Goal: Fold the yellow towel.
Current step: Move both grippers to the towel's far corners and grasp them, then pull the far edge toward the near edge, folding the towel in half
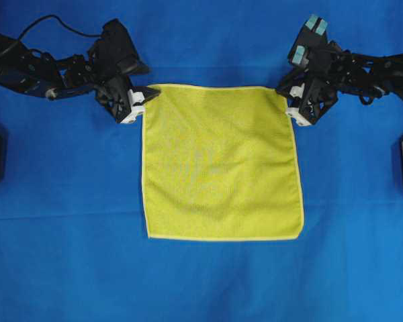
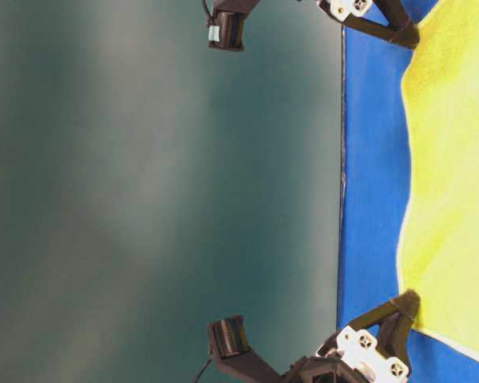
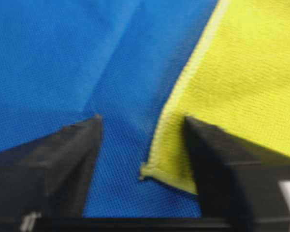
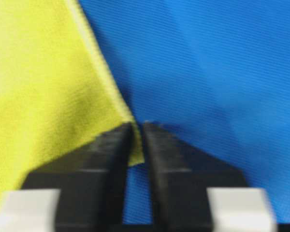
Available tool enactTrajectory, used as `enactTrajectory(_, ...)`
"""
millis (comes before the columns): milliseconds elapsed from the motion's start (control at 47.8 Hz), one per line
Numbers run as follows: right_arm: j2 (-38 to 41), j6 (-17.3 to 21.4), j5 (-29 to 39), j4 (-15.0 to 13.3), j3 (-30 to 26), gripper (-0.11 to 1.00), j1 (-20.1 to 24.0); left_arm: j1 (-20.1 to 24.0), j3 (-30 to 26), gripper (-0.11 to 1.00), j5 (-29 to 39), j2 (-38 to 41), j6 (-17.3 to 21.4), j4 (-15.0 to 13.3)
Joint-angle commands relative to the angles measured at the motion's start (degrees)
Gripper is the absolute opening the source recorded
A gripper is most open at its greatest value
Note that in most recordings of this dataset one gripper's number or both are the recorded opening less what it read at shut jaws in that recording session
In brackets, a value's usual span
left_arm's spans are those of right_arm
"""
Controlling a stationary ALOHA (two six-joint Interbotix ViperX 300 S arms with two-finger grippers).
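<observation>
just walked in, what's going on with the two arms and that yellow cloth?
The yellow towel lies flat and unfolded on the blue cloth. Each arm is at one far corner. The right gripper has its jaws nearly shut, pinching its corner. The left gripper has its jaws apart, straddling the other corner without gripping it. No fold is made yet.

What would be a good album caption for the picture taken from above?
Two robot grippers, left and right, meet the top corners of a flat yellow towel on a blue cloth.
</observation>
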Motion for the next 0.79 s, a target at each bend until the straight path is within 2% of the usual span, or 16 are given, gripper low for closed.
enactTrajectory(0,-0.18,-0.09,0.97,0.09,-0.62,0.09,0.09,-0.44,-0.44,0.45,0.79,-0.62,0.00,0.00)
enactTrajectory(42,-0.09,-0.09,1.41,0.18,-0.62,0.01,0.09,-0.62,-0.44,0.34,1.14,-0.70,0.00,0.00)
enactTrajectory(146,-0.18,0.00,2.29,0.09,-0.88,0.01,0.09,-0.79,-0.44,0.08,1.76,-0.88,0.09,0.00)
enactTrajectory(188,-0.18,0.00,2.29,0.09,-0.97,0.01,0.09,-0.79,-0.53,0.02,1.93,-1.14,0.09,0.00)
enactTrajectory(376,-1.85,0.00,2.64,0.18,-1.49,0.01,-0.18,-0.70,-0.88,0.01,3.87,-3.25,0.09,0.00)
enactTrajectory(586,-7.73,-0.26,5.98,-0.09,-2.02,0.01,-0.44,-0.88,-2.29,0.01,8.35,-7.91,0.35,0.00)
enactTrajectory(774,-10.55,-0.18,8.96,-0.09,-2.11,0.01,-0.44,-0.97,-3.25,0.01,10.11,-10.20,3.87,0.00)
